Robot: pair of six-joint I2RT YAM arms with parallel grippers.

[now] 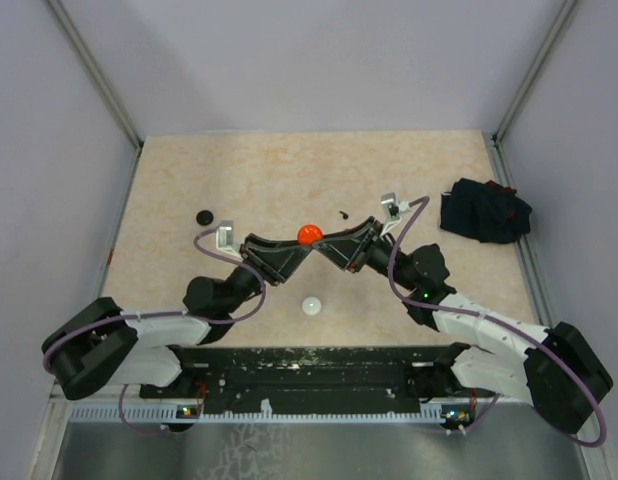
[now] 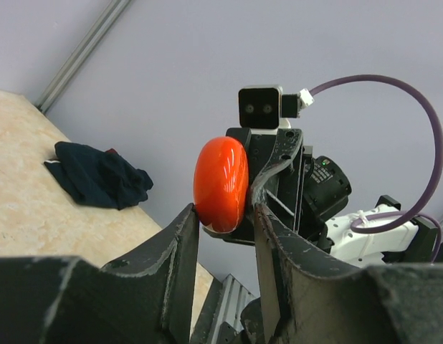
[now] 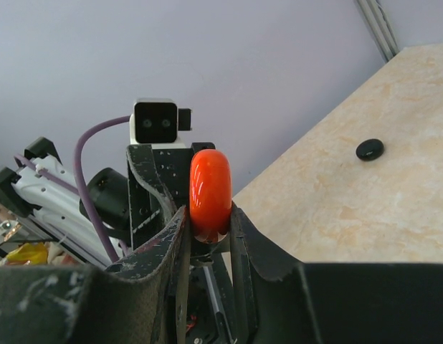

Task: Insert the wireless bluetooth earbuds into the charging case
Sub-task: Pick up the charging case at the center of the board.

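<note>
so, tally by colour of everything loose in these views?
Red: 1, red disc
Black: 2, black disc, tiny black speck, possibly an earbud
White: 1, white disc
Navy: 1, cloth bundle
Total: 5

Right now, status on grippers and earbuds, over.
Left gripper closing, right gripper shut on red case, raised. Small black bud loose on table beyond. Nothing blocking.

The top camera looks down on the table (image 1: pixel 289 170) from above and behind me; my left wrist camera (image 3: pixel 158 123) rides close behind my left hand (image 2: pixel 225 215), facing my right arm (image 2: pixel 365 229); my right wrist camera (image 2: pixel 259 107) rides close behind my right hand (image 3: pixel 207 218), facing my left arm (image 3: pixel 42 186); all three views share the red case (image 1: pixel 309 234); each wrist view shows the other's camera.
</note>
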